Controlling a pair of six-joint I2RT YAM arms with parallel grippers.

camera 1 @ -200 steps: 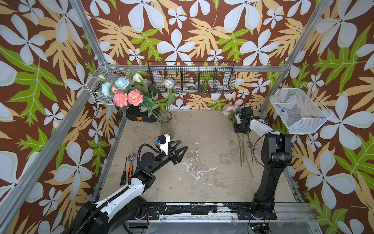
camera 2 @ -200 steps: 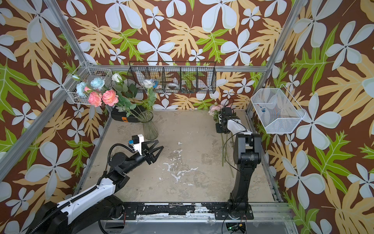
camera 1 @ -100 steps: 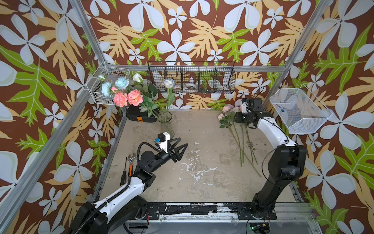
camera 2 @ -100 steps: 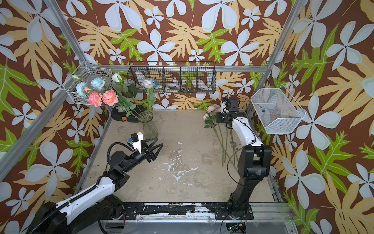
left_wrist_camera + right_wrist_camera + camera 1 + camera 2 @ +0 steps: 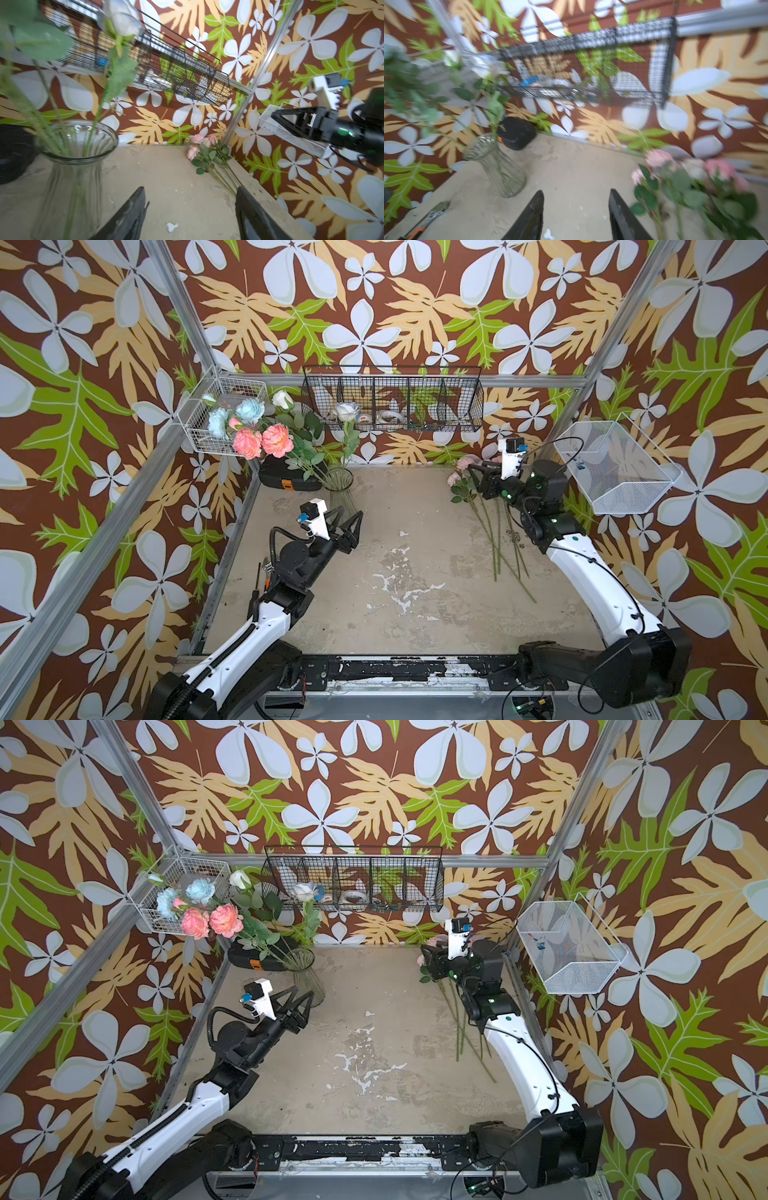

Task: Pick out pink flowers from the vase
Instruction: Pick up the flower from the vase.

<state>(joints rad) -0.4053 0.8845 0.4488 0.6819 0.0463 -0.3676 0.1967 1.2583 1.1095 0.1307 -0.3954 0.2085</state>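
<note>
Now left tool [image 5: 190, 190] and right tool [image 5: 576, 192] are held open, empty; 11 o'clock vase [image 5: 341, 485] may be tipped if pink flowers [image 5: 262, 441] are yanked.

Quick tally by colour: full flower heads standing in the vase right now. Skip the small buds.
pink flowers: 2
light blue flowers: 2
white roses: 2
Total: 6 in the vase
</note>
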